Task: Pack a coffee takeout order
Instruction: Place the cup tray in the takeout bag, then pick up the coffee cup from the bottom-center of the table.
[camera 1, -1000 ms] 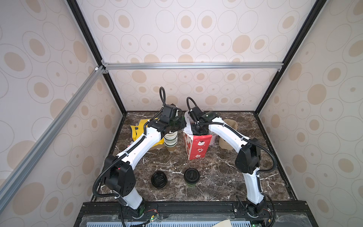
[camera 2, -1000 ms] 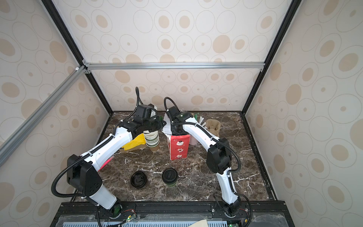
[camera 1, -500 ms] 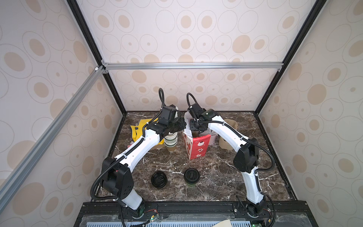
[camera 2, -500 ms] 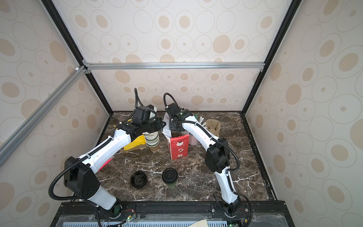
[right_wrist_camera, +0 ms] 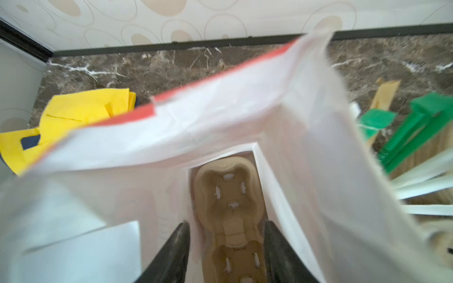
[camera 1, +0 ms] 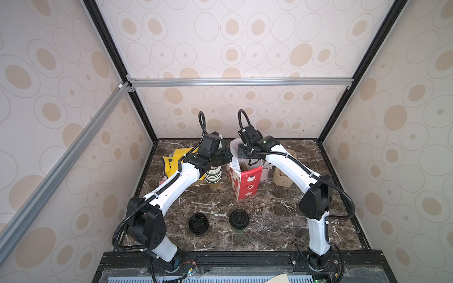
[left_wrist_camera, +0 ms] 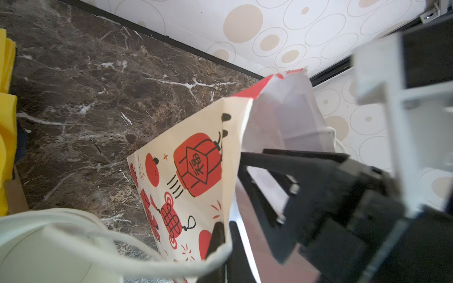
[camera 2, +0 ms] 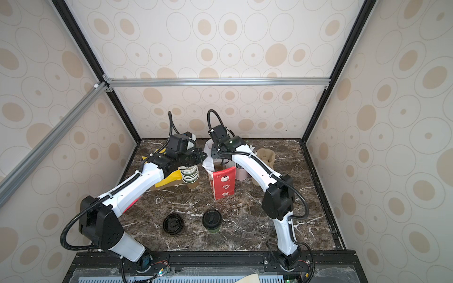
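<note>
A red-and-white paper bag (camera 1: 245, 182) stands open at the middle back of the table. My left gripper (left_wrist_camera: 226, 245) is shut on the bag's rim and holds that side of the mouth out; in a top view the left gripper (camera 1: 229, 156) is at the bag's left edge. Rising in the mouth, my right gripper (right_wrist_camera: 226, 235) is open. Below it, the brown pulp cup tray (right_wrist_camera: 228, 203) lies on the bag's floor. The green-sided cup with its black lid (camera 1: 239, 219) stands at the front middle. The yellow napkin (camera 1: 171, 161) lies at the back left.
A lone black lid (camera 1: 198, 223) lies left of the lidded cup. A stack of lidless cups (camera 1: 212, 175) stands under my left forearm. Right of the bag are a pale container (camera 1: 266, 171) and stacked pulp trays (camera 1: 284, 176). Green sticks (right_wrist_camera: 416, 122) stand beside the bag.
Little differs. The left gripper keeps its hold on the bag's rim, and the right gripper has risen clearly in the bag's mouth.
</note>
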Action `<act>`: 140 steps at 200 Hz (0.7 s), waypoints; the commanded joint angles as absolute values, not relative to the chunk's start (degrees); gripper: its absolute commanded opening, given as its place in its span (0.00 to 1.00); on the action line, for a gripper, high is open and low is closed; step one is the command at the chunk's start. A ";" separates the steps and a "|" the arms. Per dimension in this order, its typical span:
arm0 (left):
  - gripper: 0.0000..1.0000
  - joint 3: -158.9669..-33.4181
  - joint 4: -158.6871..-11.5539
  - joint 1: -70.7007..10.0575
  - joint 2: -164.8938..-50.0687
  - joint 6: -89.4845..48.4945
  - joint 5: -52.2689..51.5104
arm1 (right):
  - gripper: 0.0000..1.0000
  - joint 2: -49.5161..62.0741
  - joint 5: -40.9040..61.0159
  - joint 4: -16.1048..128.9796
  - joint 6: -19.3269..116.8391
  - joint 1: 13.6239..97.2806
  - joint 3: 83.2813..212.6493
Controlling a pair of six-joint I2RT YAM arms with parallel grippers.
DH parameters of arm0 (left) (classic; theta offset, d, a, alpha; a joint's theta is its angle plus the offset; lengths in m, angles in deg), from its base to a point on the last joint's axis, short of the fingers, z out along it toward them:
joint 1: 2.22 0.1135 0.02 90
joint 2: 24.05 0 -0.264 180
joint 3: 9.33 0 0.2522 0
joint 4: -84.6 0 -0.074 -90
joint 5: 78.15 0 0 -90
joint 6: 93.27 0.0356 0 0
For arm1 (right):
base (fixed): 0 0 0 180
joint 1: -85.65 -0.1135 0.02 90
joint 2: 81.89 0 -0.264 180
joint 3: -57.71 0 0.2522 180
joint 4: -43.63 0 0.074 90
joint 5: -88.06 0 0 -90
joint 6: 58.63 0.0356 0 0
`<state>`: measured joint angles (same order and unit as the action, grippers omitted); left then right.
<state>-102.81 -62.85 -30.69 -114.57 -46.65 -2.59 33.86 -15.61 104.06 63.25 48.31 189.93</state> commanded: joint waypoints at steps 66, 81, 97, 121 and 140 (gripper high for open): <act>0.00 -101.38 -64.27 -31.23 -113.25 -44.33 -2.18 | 0.56 20.85 1.25 87.78 54.77 48.11 178.96; 0.01 -101.90 -64.39 -31.23 -113.45 -43.84 -2.32 | 0.57 18.77 4.63 87.32 52.74 48.21 178.82; 0.06 -101.85 -65.08 -31.23 -113.03 -43.70 -1.66 | 0.58 16.36 5.57 88.33 51.52 48.15 178.86; 0.19 -101.49 -65.58 -31.23 -112.32 -43.79 -0.87 | 0.58 12.66 0.71 92.58 50.78 48.20 178.41; 0.30 -101.42 -65.95 -31.23 -111.58 -43.31 -0.33 | 0.58 9.45 -9.09 97.99 52.02 48.14 176.55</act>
<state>-101.54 -64.93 -30.91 -114.29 -44.97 -1.49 13.38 0.28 92.06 52.76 48.29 178.69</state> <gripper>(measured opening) 0.253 0.583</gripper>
